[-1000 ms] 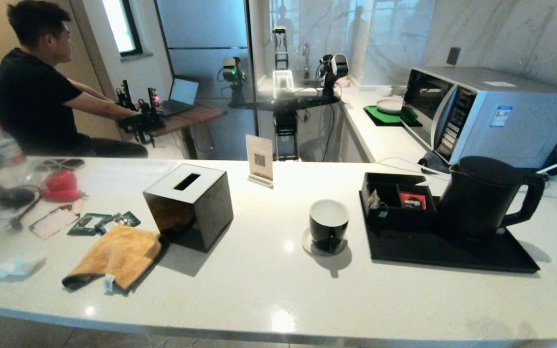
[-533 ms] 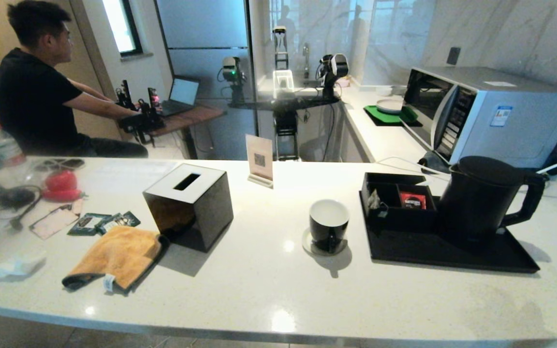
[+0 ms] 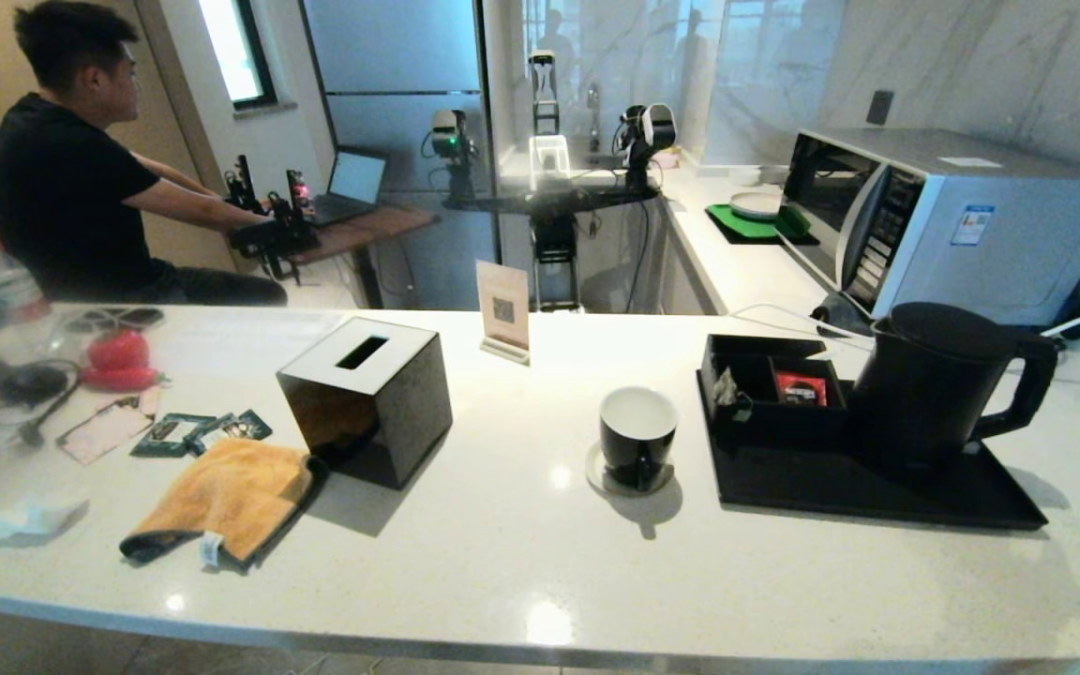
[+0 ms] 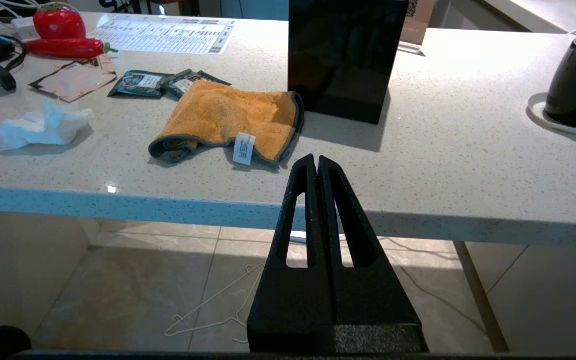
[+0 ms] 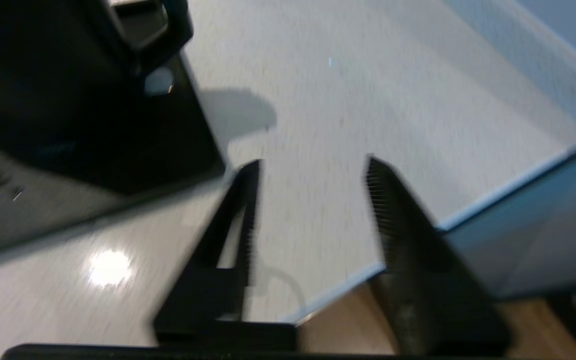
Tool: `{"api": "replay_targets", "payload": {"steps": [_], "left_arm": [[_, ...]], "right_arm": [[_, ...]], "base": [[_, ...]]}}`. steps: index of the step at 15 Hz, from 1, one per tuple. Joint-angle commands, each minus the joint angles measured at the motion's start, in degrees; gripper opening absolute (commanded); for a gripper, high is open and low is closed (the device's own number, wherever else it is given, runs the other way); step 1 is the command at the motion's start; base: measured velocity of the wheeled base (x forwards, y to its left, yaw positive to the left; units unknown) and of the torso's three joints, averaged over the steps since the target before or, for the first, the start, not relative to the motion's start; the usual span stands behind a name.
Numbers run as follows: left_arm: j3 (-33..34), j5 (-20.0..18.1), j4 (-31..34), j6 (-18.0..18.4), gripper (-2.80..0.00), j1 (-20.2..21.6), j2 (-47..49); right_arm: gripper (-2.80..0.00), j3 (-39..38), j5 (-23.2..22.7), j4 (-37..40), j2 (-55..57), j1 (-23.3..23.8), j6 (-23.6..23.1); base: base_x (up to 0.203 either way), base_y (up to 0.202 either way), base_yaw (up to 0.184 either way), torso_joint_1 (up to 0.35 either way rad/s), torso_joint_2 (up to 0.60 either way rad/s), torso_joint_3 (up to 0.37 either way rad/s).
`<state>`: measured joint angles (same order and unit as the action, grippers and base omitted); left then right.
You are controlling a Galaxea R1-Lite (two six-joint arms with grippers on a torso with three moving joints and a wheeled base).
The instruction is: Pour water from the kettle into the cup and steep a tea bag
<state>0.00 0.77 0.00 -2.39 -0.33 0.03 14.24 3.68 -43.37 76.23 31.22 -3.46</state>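
Observation:
The matte black kettle (image 3: 943,384) stands on a black tray (image 3: 877,492) at the counter's right, handle facing right and lid down, so any water is hidden. A black cup (image 3: 638,436) with a white inside sits on a saucer left of the tray. The tea bag (image 3: 726,386) lies in the left compartment of the black box on the tray. Neither arm shows in the head view. My right gripper (image 5: 313,161) is open and empty over the counter's front edge, near the tray corner (image 5: 118,150) and below the kettle (image 5: 43,75). My left gripper (image 4: 316,159) is shut, held above counter height before the counter edge.
A red sachet (image 3: 801,389) sits in the box beside the tea bag. A black tissue box (image 3: 367,398), an orange cloth (image 3: 231,497) and green packets (image 3: 202,431) lie left of the cup. A microwave (image 3: 952,220) stands behind the kettle. A card stand (image 3: 504,314) is behind.
Nothing on the counter has moved. A faint shadow has spread over the counter's front right corner.

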Motion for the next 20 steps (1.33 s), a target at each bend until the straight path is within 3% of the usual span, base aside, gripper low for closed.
{"api": "replay_targets", "payload": {"steps": [1, 9, 13, 17, 20], "left_arm": [[0.0, 0.0, 0.0, -0.1, -2.8, 0.0, 0.1], [0.0, 0.0, 0.0, -0.1, -2.8, 0.0, 0.1], [0.0, 0.0, 0.0, -0.1, -2.8, 0.0, 0.1], [0.0, 0.0, 0.0, -0.1, -2.8, 0.0, 0.1], [0.0, 0.0, 0.0, -0.1, -2.8, 0.0, 0.1]], "right_arm": [[0.0, 0.1, -0.1, -7.2, 8.9, 0.0, -1.0], [0.0, 4.8, -12.1, -17.6, 21.0, -0.1, -1.5], [0.0, 8.9, -12.9, -20.7, 25.1, -0.1, -1.3], [0.0, 9.1, -19.8, -28.1, 28.5, -0.1, -1.3], [0.0, 9.3, -19.9, -32.3, 32.0, -0.1, -1.6]], "base": [[0.0, 0.0, 0.0, 0.0, 0.0, 0.0], [0.0, 0.0, 0.0, 0.0, 0.0, 0.0], [0.0, 0.0, 0.0, 0.0, 0.0, 0.0], [0.0, 0.0, 0.0, 0.0, 0.0, 0.0], [0.0, 0.0, 0.0, 0.0, 0.0, 0.0]]}}
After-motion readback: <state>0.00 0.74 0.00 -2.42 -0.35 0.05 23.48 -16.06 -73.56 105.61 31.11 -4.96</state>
